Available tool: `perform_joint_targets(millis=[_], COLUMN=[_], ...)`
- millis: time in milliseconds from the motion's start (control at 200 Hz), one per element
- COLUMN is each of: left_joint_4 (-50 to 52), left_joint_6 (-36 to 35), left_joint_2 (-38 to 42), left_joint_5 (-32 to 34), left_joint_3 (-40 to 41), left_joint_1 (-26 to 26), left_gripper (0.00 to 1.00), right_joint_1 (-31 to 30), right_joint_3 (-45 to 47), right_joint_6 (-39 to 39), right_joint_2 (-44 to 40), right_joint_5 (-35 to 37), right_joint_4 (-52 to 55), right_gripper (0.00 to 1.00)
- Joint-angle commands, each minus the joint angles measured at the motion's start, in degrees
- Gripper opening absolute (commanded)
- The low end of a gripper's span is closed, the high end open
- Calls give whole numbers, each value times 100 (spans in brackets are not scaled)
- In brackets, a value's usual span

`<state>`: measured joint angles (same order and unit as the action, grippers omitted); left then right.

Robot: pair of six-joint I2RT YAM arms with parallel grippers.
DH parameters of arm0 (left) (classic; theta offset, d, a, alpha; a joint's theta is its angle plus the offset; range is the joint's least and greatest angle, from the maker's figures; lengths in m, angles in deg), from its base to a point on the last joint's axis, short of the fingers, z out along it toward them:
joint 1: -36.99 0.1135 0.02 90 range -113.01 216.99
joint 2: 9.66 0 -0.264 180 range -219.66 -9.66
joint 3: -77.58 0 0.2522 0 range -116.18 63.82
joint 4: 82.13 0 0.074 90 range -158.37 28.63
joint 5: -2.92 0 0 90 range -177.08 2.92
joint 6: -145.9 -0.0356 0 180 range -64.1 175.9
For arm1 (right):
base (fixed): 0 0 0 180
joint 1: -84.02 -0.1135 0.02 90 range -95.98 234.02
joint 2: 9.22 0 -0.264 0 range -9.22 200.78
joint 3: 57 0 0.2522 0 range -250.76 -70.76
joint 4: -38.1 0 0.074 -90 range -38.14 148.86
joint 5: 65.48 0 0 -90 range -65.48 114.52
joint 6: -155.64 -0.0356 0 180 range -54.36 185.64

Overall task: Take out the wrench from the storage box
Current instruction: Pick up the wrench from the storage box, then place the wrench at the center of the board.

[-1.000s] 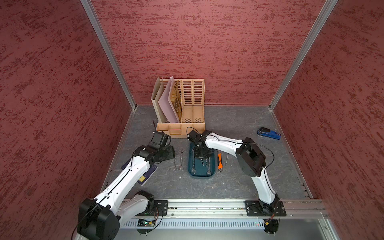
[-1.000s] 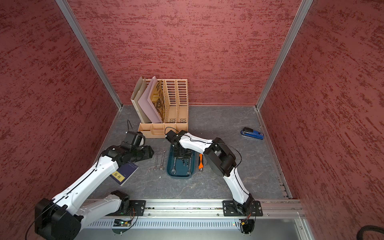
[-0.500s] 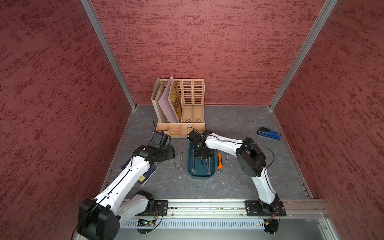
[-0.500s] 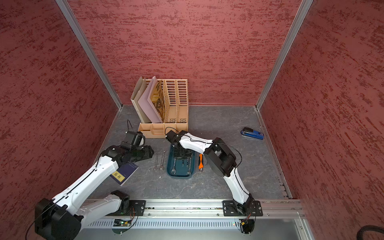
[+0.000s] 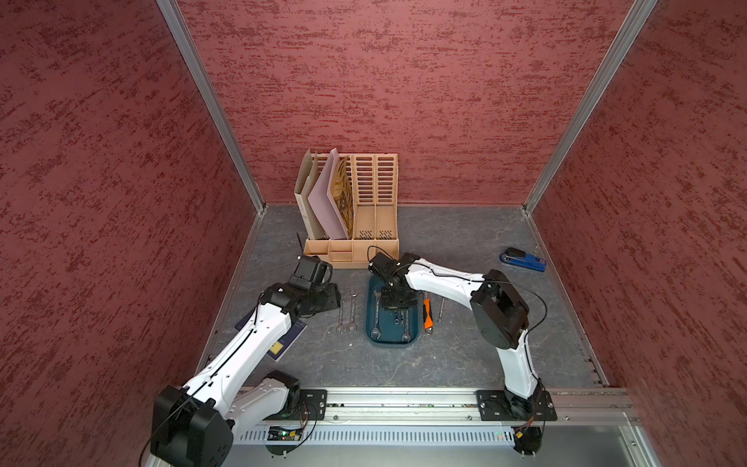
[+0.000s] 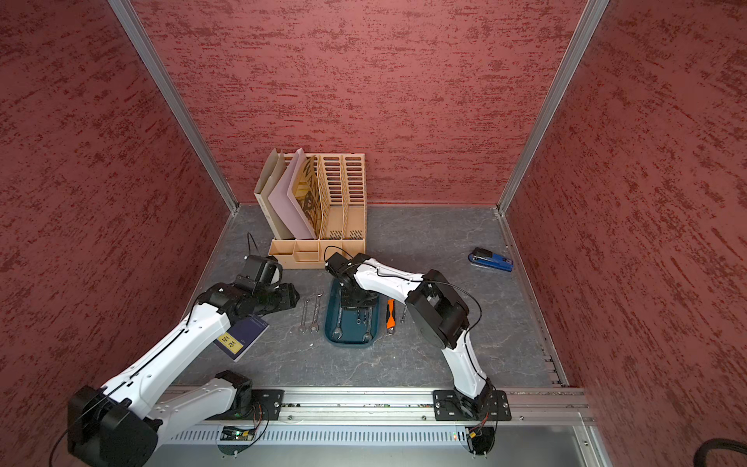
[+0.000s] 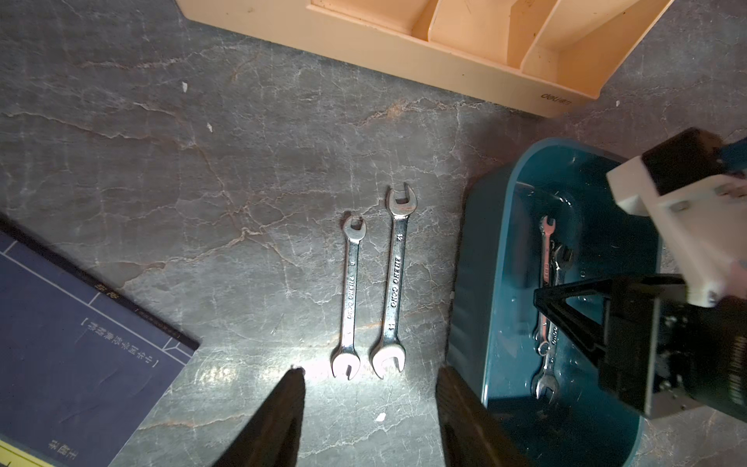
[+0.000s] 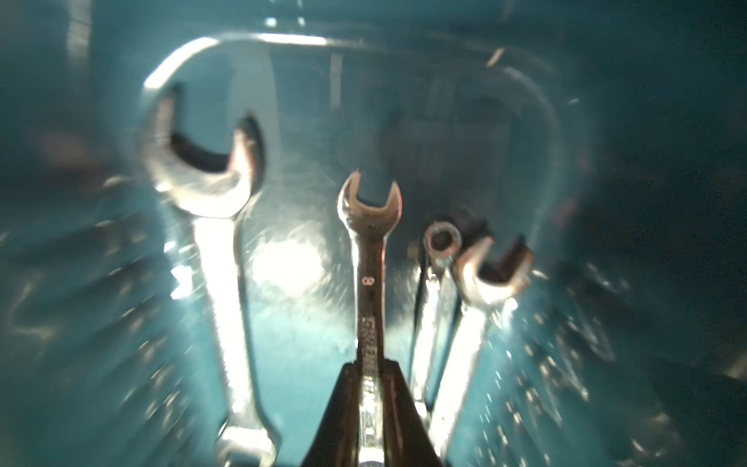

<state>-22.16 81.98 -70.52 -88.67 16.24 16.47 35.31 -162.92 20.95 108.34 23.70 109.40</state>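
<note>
The storage box (image 5: 369,323) is a dark teal tray in the middle of the table, seen in both top views (image 6: 329,323), with several silver wrenches lying lengthwise in it. My right gripper (image 8: 370,368) reaches down into the box and is shut on the shank of a slim wrench (image 8: 370,242) marked 8. A large wrench (image 8: 218,263) lies to one side of it and two more (image 8: 473,307) to the other. My left gripper (image 7: 370,370) hovers open over the table beside the box wall (image 7: 477,283), above two wrenches (image 7: 351,295) lying outside it.
A beige slotted file organizer (image 5: 351,210) with folders stands just behind the box. An orange-handled tool (image 5: 427,313) and a small metal bit (image 5: 440,309) lie right of the box. A dark blue booklet (image 5: 281,345) lies under the left arm. A blue stapler (image 5: 522,259) is far right.
The right gripper's jaws have closed onto the slim wrench inside the box. The right arm has shifted slightly; the left arm has not.
</note>
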Motion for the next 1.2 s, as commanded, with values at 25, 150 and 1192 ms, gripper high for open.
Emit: perform_joint_targets(millis=[25, 150, 1192], left_joint_4=[-69, -55, 470], left_joint_6=[-69, -69, 1271], left_joint_2=[61, 64, -578], left_joint_5=[-60, -53, 748], left_joint_3=[64, 55, -1070], left_joint_1=[39, 39, -1686], left_gripper=[55, 55, 55], right_joint_1=[19, 46, 2688], right_joint_3=[-15, -13, 3013], right_joint_6=[82, 148, 1800], right_joint_2=[-573, -932, -2268], right_joint_5=[187, 305, -455], right_joint_4=[276, 443, -618], right_gripper=[10, 10, 10])
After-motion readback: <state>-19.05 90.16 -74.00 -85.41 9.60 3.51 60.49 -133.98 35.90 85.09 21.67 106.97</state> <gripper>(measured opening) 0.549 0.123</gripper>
